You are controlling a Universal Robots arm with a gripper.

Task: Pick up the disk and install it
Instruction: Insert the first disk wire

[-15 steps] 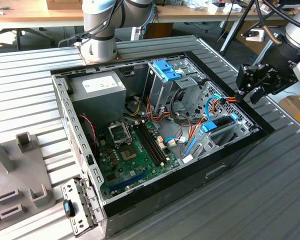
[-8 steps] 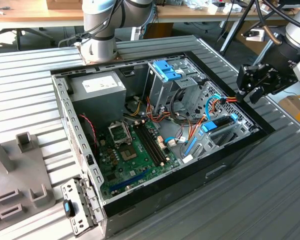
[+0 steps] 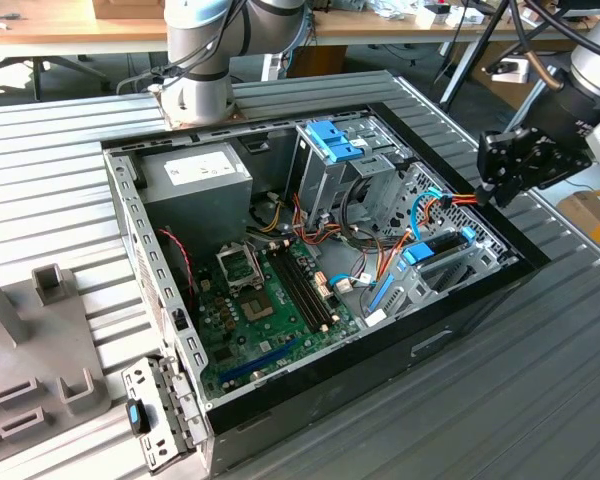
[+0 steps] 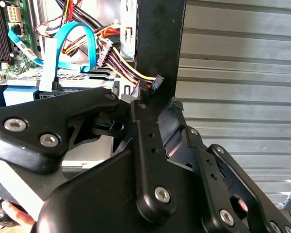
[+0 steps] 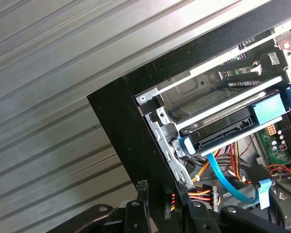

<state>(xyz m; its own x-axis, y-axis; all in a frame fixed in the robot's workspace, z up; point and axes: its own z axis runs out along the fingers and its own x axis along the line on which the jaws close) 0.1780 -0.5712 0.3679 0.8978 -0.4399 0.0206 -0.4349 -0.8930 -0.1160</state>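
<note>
Fingers (image 4: 144, 127) sit a little apart with nothing gripped. In the second wrist view their tips are at the black side wall (image 4: 160, 43) of the computer case (image 3: 525, 258), next to a small black connector (image 4: 154, 83) on orange, yellow and red wires. In the exterior view the gripper (image 3: 498, 183) hangs at the case edge on the exterior view's right, just above the rim and tilted in toward the case.

The disk (image 5: 224, 130) is already in the grey metal drive cage (image 5: 194, 92) just inside that wall: a black drive in a blue carrier, lying flat, blue end tabs showing. In the exterior view the disk (image 3: 440, 246) is below and close to the gripper, not touching it. A blue data cable (image 5: 228, 182) loops beside the cage.

Further in: green motherboard (image 3: 270, 300), grey power supply (image 3: 195, 175) at the far corner, and an upright cage with a light-blue latch (image 3: 332, 140).

The case lies open on a ribbed metal desk (image 3: 500, 400). A perforated grey bracket with a blue clip (image 3: 152, 415) lies on the desk near the case corner, on the exterior view's left. A grey fixture (image 3: 40, 340) is beside it.
</note>
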